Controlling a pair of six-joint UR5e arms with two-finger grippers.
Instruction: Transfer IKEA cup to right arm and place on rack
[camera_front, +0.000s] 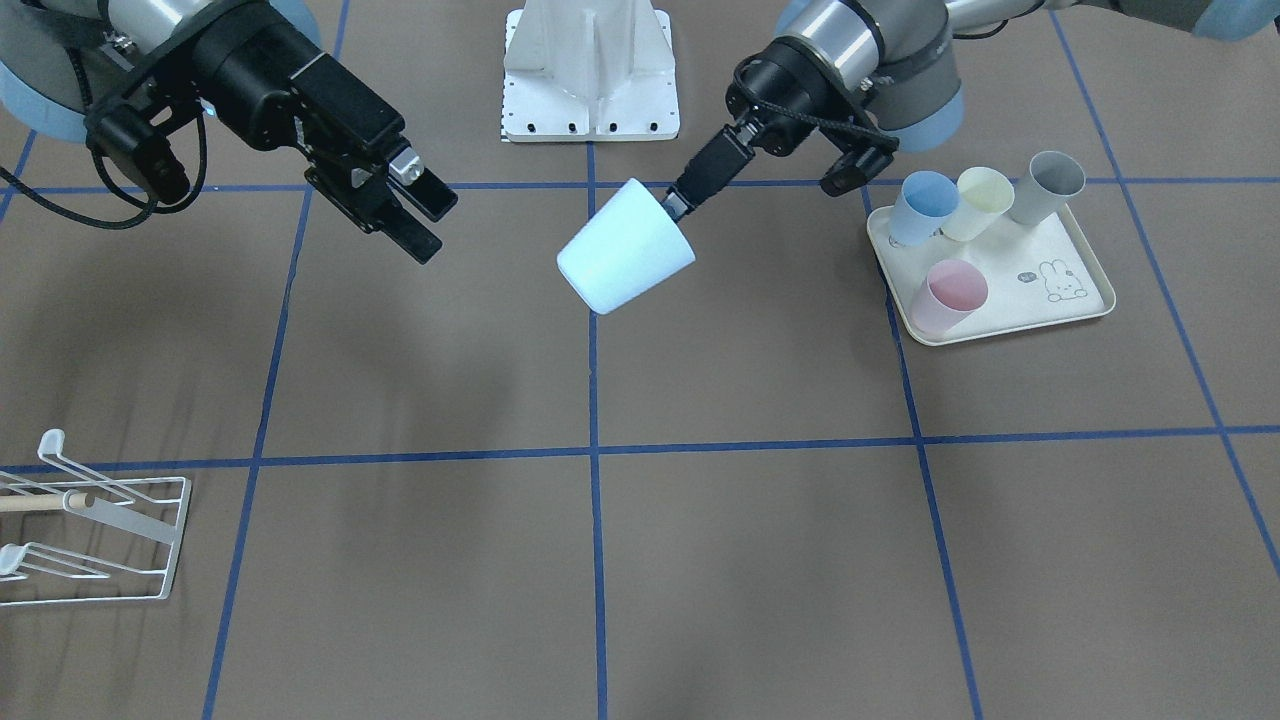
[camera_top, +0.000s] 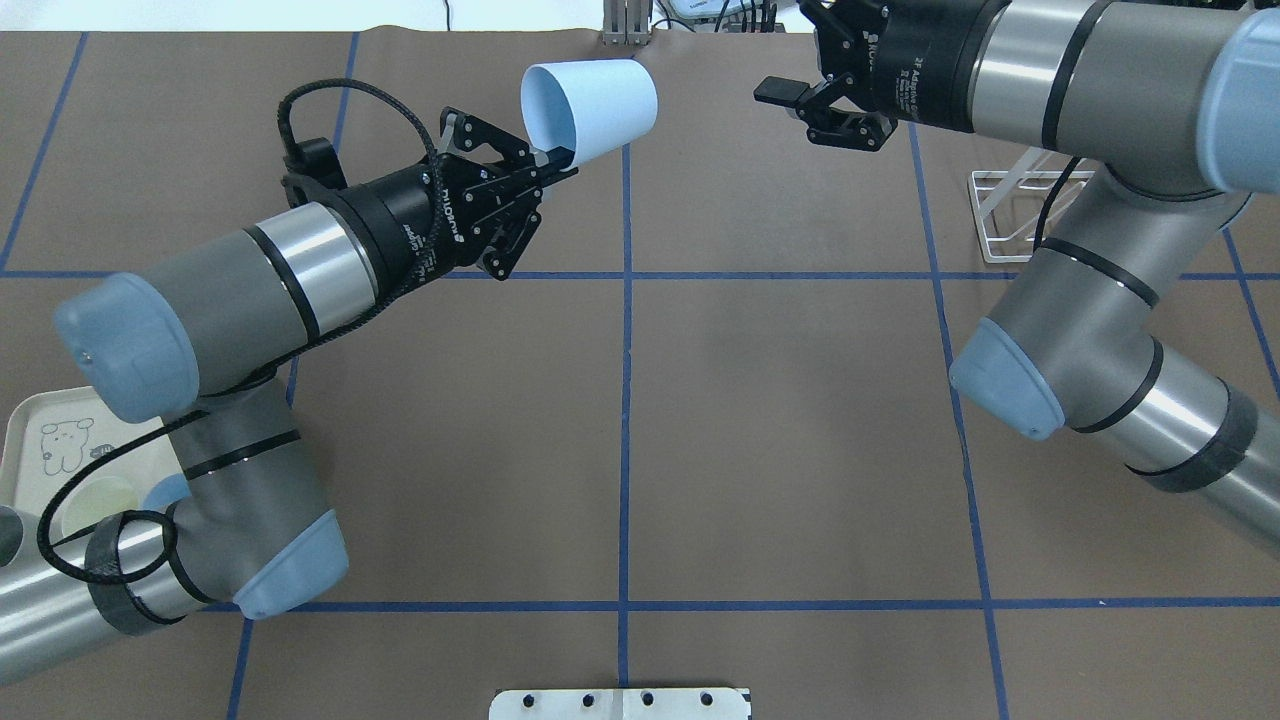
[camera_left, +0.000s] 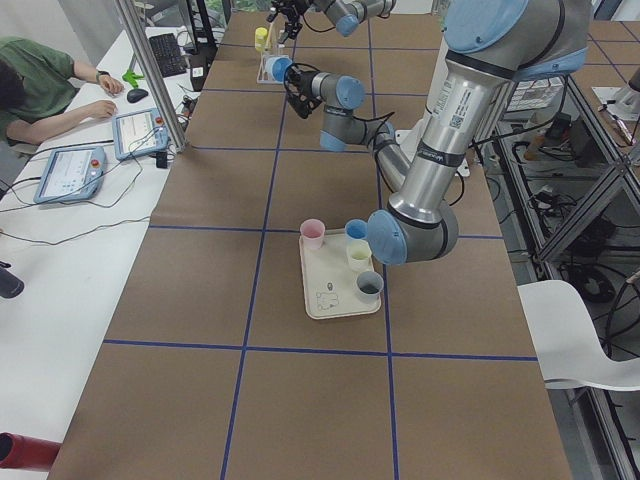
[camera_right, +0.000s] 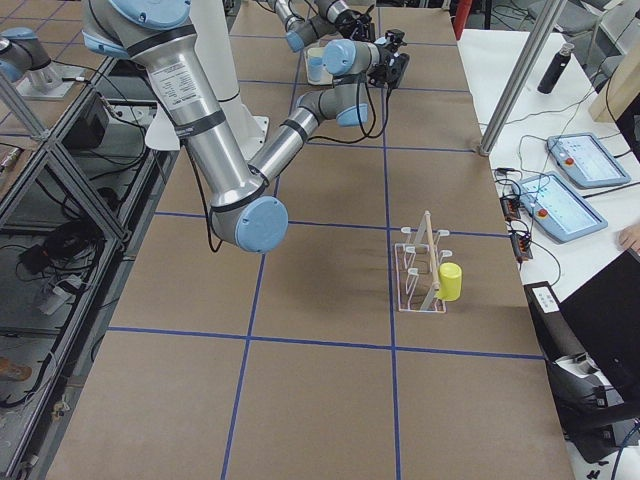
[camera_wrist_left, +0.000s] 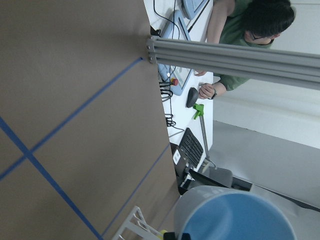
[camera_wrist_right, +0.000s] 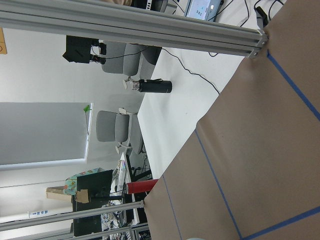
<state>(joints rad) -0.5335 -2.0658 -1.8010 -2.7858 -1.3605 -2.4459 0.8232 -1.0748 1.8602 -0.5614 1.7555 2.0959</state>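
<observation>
Worktop (camera_front: 750, 560): brown paper sheet with a blue tape grid. A white mounting plate (camera_front: 590, 75) sits at the robot's edge, centre.

IKEA cup (camera_front: 625, 245): pale blue-white, held in the air over the centre tape line, on the robot's half of the worktop. It is tilted nearly onto its side, with the mouth toward the left arm and the base pointing away from it. The left wrist view shows the cup's blue inside at the lower edge of the frame.

Left pincer (camera_front: 678, 205): clamped on the cup's rim, one finger inside the mouth and one outside.

Right pincer (camera_front: 425, 218): jaws spread and empty. It points toward the cup from the other side of the centre line, with a clear gap between the two.

Rack (camera_front: 120, 517): white wire with a wooden dowel (camera_front: 35, 503) through it. It stands on the worktop at the operators' edge on the robot's right, well apart from both pincers. In the right-side view a bright yellow cup (camera_right: 451, 282) hangs on one of its prongs.

Tray (camera_front: 1040, 300): cream, rabbit print, on the robot's left side. It carries four cups. The blue cup (camera_front: 925, 205), cream-yellow cup (camera_front: 983, 202) and grey cup (camera_front: 1050, 185) stand in a row along the robot-side rim. The pink cup (camera_front: 950, 293) stands alone, nearer the operators' side.

Side desk, left-side view: a person (camera_left: 30, 85) sits there with tablets in front of them.
</observation>
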